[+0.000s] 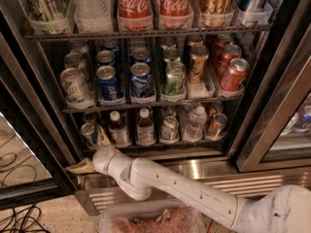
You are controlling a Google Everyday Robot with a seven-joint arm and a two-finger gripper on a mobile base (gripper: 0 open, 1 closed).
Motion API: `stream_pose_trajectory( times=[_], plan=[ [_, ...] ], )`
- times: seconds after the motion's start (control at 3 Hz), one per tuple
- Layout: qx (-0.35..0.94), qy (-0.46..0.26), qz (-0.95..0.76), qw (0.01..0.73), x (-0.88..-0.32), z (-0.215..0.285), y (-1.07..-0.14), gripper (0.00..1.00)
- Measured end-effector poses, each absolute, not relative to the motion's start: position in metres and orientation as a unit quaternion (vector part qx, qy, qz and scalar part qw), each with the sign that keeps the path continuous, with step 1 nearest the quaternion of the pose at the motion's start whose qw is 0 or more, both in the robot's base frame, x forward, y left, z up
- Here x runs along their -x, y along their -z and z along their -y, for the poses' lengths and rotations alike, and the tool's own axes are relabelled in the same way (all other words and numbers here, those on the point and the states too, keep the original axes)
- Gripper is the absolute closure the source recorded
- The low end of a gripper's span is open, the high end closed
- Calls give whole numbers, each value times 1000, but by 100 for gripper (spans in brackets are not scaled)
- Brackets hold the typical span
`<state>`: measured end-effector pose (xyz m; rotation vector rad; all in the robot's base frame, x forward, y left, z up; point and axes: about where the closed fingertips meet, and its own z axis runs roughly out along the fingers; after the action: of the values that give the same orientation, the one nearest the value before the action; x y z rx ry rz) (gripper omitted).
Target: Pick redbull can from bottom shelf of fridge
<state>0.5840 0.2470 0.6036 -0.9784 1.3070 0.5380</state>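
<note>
The redbull can [89, 132] is seen at lower left of the frame, at the left end of the fridge's [272, 101] bottom shelf [150, 146]. The gripper [92, 152] is held just below it, fingers [80, 168] spread wide (nothing gripped). The can could be tipped, or the neighbouring brown bottle [118, 128] knocked, if the upper finger is driven in off-line.

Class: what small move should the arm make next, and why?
Probably nudge the tool up and inward around the redbull can: it sits open, just below the left end of the bottom shelf, one finger beside the can, nothing gripped yet.
</note>
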Motion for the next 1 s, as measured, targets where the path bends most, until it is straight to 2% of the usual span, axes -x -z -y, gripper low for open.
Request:
stream_pose_trajectory(
  times=[1.0],
  plan=[
    [414, -195, -588, 667, -590, -234, -602, 0]
  ],
)
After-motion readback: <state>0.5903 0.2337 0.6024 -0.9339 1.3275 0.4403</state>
